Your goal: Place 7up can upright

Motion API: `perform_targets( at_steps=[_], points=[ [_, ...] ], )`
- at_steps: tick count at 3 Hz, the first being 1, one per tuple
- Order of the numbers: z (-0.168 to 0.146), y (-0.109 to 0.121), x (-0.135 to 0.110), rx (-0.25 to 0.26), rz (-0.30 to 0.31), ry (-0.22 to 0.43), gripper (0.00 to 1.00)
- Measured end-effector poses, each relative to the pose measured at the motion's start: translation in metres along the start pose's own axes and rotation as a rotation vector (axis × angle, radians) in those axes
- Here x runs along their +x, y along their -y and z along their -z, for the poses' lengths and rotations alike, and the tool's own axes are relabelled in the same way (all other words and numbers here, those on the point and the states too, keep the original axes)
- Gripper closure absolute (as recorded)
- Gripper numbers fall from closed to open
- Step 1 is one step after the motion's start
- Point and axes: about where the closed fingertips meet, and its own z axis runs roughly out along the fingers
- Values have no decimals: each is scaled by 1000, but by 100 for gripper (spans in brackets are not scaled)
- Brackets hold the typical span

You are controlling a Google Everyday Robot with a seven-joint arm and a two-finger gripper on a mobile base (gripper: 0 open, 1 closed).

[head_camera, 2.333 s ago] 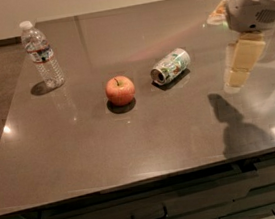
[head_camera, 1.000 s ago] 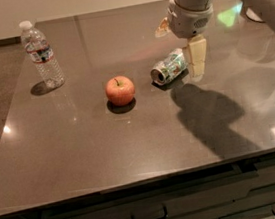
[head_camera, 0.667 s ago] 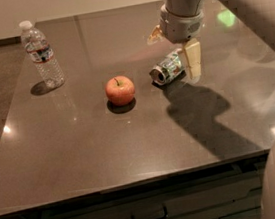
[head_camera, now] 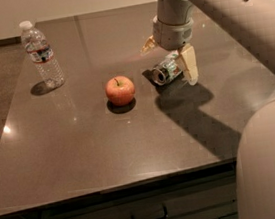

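The 7up can (head_camera: 166,71) lies on its side on the dark table (head_camera: 81,139), right of centre, its silver top facing the front left. My gripper (head_camera: 168,63) hangs right over it from the arm that comes in from the upper right. It is open. One cream finger (head_camera: 189,64) stands at the can's right end and the other finger (head_camera: 147,45) shows behind the can on its far left. The can's body is partly hidden by the finger at its right end.
A red apple (head_camera: 120,90) sits just left of the can. A clear plastic water bottle (head_camera: 41,54) stands upright at the far left. The robot's arm and body (head_camera: 274,154) fill the right side. Drawers (head_camera: 151,213) run below the table's front edge.
The gripper has moved from the table's right edge leftwards and down onto the can, and now straddles it. The can, apple and bottle have not moved.
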Motion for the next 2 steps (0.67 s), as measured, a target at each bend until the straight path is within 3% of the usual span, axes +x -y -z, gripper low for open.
perform_targets(
  at_steps=[2],
  points=[
    [-15, 10, 8, -29, 19, -8, 41]
  ],
)
